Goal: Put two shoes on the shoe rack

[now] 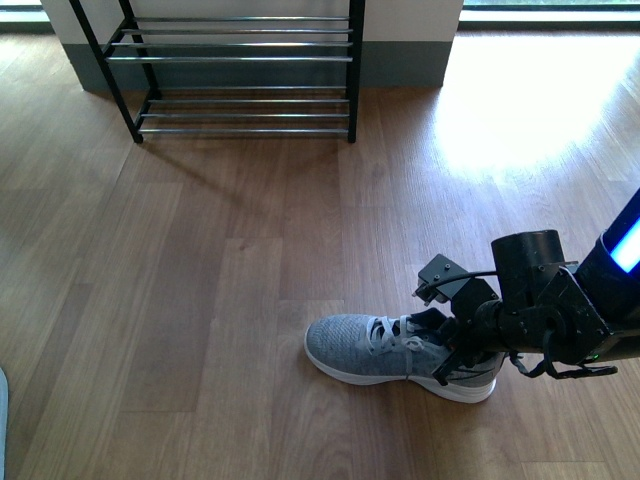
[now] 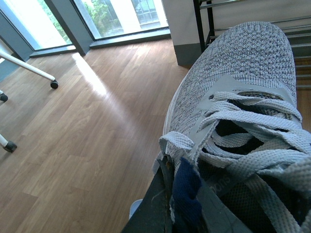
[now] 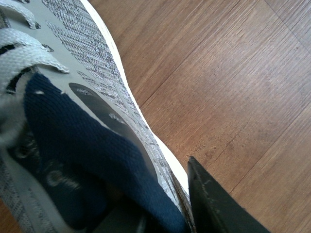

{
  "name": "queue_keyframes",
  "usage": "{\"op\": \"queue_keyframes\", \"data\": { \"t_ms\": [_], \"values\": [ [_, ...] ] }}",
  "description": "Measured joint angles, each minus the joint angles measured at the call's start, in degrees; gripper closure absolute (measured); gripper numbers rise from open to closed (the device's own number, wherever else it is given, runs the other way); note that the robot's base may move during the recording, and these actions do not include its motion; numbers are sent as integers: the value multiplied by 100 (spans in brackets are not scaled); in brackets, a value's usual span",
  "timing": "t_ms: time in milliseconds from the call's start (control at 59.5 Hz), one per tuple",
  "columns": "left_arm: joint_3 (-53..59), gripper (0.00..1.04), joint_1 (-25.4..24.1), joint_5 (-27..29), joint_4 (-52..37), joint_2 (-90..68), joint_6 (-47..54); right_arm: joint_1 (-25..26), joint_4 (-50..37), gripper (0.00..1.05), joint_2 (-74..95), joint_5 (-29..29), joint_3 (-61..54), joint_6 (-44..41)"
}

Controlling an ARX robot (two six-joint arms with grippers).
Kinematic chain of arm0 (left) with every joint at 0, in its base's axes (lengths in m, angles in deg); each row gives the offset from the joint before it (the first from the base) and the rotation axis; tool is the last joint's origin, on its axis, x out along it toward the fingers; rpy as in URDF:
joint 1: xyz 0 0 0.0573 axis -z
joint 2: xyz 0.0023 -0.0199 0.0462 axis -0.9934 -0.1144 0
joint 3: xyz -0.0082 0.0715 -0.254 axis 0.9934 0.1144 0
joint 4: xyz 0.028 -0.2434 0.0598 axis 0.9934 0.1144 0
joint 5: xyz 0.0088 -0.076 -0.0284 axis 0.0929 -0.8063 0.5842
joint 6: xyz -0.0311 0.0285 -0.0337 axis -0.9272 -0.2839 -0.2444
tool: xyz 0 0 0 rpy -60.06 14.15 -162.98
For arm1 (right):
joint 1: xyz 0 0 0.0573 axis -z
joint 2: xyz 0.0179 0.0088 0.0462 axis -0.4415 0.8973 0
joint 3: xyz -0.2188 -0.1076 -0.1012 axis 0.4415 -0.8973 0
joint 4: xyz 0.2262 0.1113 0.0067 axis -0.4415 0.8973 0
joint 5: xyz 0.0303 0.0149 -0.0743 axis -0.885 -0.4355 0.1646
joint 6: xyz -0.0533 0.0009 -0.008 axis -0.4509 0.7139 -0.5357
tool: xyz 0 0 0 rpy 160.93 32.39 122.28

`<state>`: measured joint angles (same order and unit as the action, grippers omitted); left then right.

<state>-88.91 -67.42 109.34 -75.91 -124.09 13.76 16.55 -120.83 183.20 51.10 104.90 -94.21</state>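
Matte black right arm [image 1: 560, 315], round cylinder housing [image 1: 527, 255], glowing blue strip [image 1: 628, 245], thin black cables [image 1: 545, 368], angular hand [image 1: 452, 350].

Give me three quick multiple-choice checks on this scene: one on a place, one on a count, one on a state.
1. In the front view, the right gripper is at the grey sneaker's: A toe, B heel, C laces.
2. Shoes on the shoe rack's visible bars: A none, B one, C two.
3. That sneaker is: A upside down, B on its side, C upright on the floor.
Answers: B, the jaws sit at the collar end, opposite the toe; A, the chrome bars hold nothing; C, its white sole rests on the wood.
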Motion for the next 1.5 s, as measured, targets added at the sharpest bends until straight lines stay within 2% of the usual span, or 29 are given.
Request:
{"op": "queue_keyframes", "data": {
  "t_ms": [34,134,218,386,521,672,773,840,958,1495],
  "values": [
    [0,103,0,0,0,0,0,4,-116,103,-85,0,-164,35],
    [0,103,0,0,0,0,0,35,-688,103,-697,-85,-1036,59],
    [0,103,0,0,0,0,0,103,-1246,103,-1952,-269,-2090,20],
    [0,103,0,0,0,0,0,286,-1504,103,-4262,-765,-3552,-85],
    [0,103,0,0,0,0,0,483,-929,103,-6522,-1362,-4636,2],
    [0,103,0,0,0,0,0,632,195,103,-9359,-2002,-5508,7],
    [0,103,0,0,0,0,0,629,1220,103,-11245,-2033,-5761,144],
    [0,103,0,0,0,0,0,632,1432,103,-12074,-2059,-5823,199],
    [0,103,0,0,0,0,0,632,1436,103,-12485,-2061,-5796,269],
    [0,103,0,2,0,7,0,629,1464,103,-12474,-2063,-5834,354]
  ]
}}
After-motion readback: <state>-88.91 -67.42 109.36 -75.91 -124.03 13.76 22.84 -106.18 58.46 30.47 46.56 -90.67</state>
